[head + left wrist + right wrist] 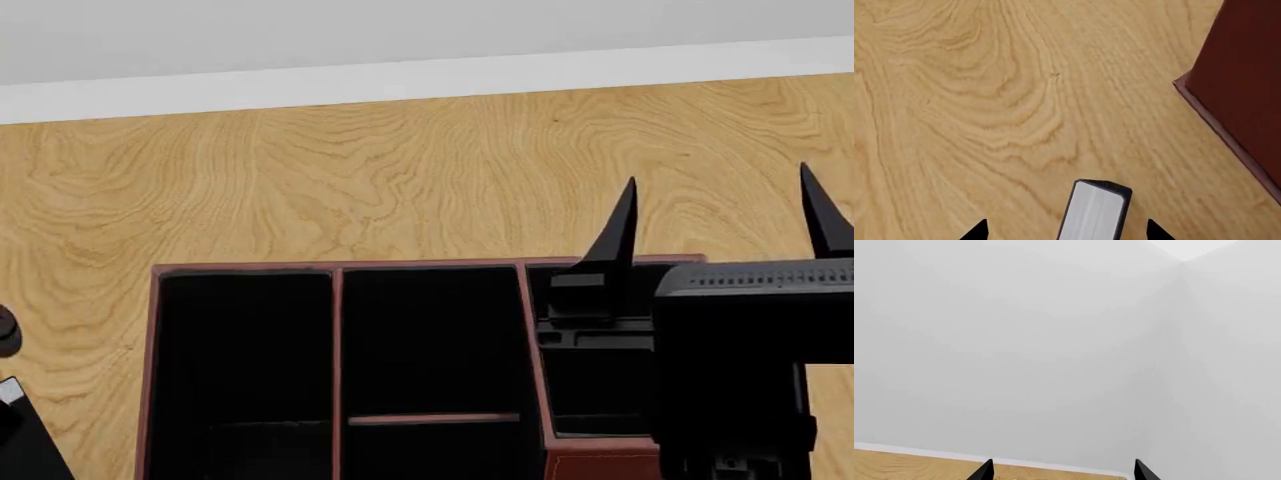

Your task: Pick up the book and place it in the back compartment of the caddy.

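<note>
Closest to our head camera is our right gripper, a bulky black block raised in front of the lens with its two pointed fingers spread and nothing between them. We judge it is parked high so it stays out of the work; its own wrist camera confirms this, seeing mostly blank white wall, a sliver of the light wooden tabletop, and the same two bare tips.

Below it sits the large dark red-brown caddy with black lining and reddish dividers. In its middle column a reddish cross divider cuts off the back compartment, which looks empty, so the placing is not yet done.

The left wrist view shows the small thin hardback book with black cover and white page edges. It lies between the tips of our left gripper, off the caddy and near its outer wall. The tips stand clear of the covers there, so the fingers look released, though contact lower down is out of frame. The head view catches just a dark scrap of that arm and part of the book at its edge.
</note>
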### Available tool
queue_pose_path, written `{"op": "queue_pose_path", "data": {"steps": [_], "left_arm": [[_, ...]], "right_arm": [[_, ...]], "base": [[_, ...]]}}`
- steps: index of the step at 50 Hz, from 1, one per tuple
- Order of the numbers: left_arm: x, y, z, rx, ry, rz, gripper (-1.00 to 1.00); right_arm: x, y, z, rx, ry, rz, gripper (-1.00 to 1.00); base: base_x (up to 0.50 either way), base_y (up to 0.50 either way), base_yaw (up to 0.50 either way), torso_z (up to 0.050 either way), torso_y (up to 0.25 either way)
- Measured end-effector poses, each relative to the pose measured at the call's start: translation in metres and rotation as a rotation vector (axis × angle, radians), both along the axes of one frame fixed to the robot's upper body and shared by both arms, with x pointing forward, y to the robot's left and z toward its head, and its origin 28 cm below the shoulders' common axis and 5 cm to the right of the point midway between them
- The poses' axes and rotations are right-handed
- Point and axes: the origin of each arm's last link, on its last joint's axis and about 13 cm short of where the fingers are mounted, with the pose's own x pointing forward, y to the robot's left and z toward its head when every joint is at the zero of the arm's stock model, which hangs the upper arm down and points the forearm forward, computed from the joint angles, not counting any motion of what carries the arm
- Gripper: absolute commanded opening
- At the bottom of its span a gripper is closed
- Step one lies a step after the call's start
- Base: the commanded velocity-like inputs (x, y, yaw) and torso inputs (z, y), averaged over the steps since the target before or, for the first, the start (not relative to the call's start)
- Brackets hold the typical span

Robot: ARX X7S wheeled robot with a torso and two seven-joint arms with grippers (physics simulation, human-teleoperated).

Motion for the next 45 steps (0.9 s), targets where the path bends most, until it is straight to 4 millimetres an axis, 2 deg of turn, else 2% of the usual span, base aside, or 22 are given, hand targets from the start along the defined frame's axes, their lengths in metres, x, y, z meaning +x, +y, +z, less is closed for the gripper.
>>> {"op": "queue_pose_path", "data": {"steps": [42, 43, 45], "left_arm": [[0.004, -0.001, -0.036, -0.003, 0.070, 0.024, 1.00], [0.004, -0.001, -0.036, -0.003, 0.072, 0.025, -1.00], [0.004, -0.001, -0.036, -0.004, 0.076, 0.024, -1.00]], "right_arm": [[0.002, 0.001, -0.003, -0.003, 0.014, 0.000, 1.00], [0.002, 0.001, -0.004, -0.003, 0.014, 0.001, 1.00], [0.002, 0.001, -0.004, -0.004, 0.015, 0.001, 1.00]], "base": [[0.00, 0.00, 0.00, 0.000, 0.000], [0.00, 0.00, 0.00, 0.000, 0.000], [0.00, 0.00, 0.00, 0.000, 0.000]]}}
